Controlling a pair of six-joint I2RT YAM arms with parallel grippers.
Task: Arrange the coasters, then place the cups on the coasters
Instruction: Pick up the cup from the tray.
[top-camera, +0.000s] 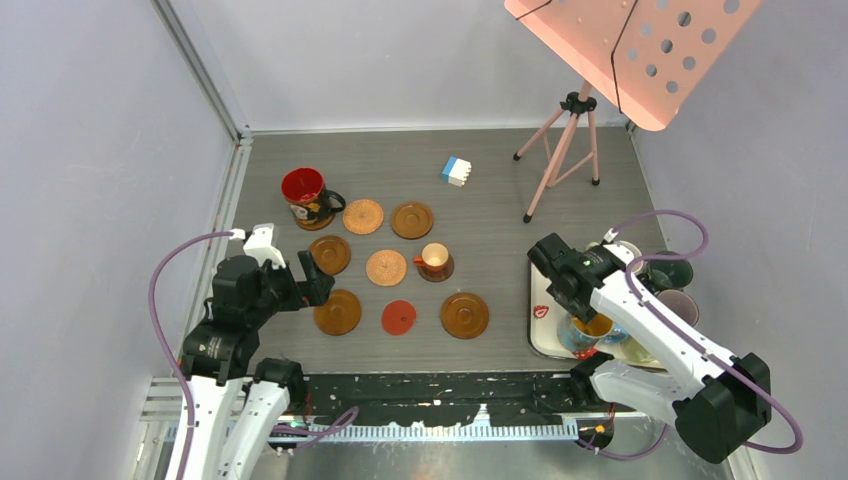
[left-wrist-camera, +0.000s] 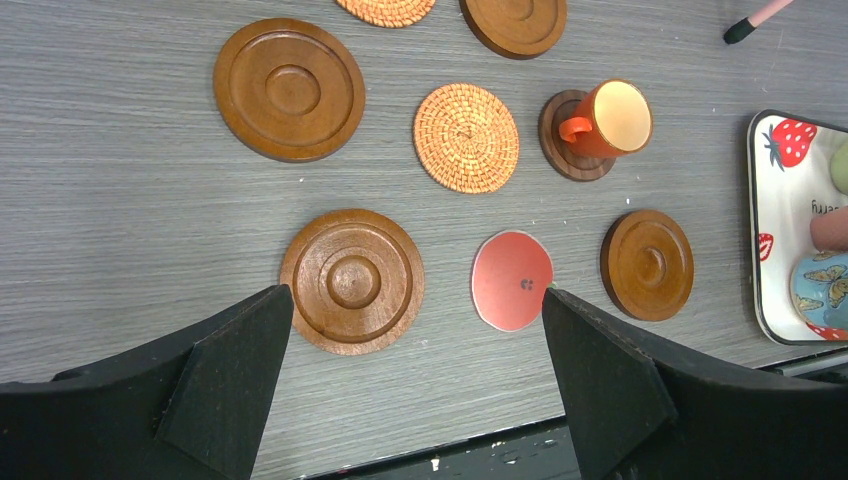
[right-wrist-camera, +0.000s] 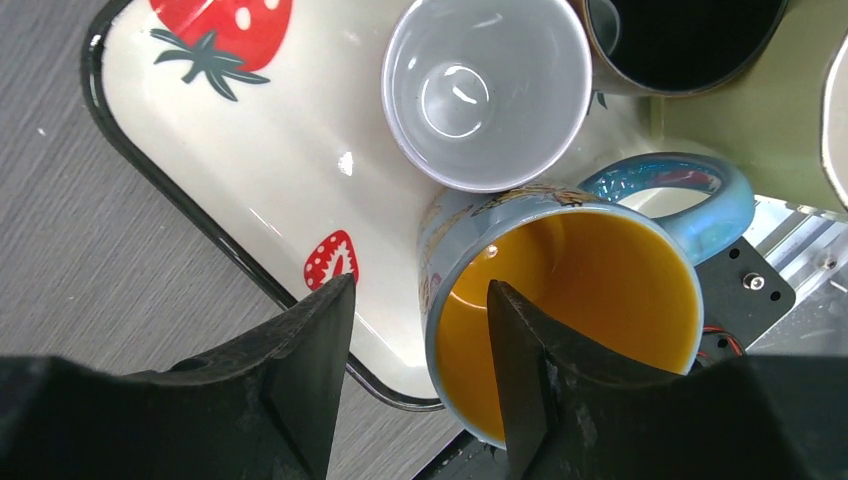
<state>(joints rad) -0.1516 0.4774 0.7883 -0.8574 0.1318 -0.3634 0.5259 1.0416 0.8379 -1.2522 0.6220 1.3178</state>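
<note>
**Right gripper astride the blue mug's rim, left gripper spread over the coasters**

The right gripper is down over the tray with one finger dipped inside the blue mug and the other outside its wall. The jaws are parted, and there is a clear gap between the outer finger and the mug, so nothing is clamped. The mug is yellow inside. It sits at the near end of the white strawberry tray, touching a pale grey cup, and a dark cup stands just past those two.

The left gripper hangs spread wide above the table, holding nothing. Beneath it lie a ringed wooden coaster and, just to its right, the flat red coaster. Another wooden coaster lies further right. Beyond these, a woven coaster lies beside the small orange cup, which sits on a dark coaster.

At the far left of the group stands the red-lined mug. To its right are a second woven coaster and another wooden one. A blue-and-white block sits well apart, further back.
</note>
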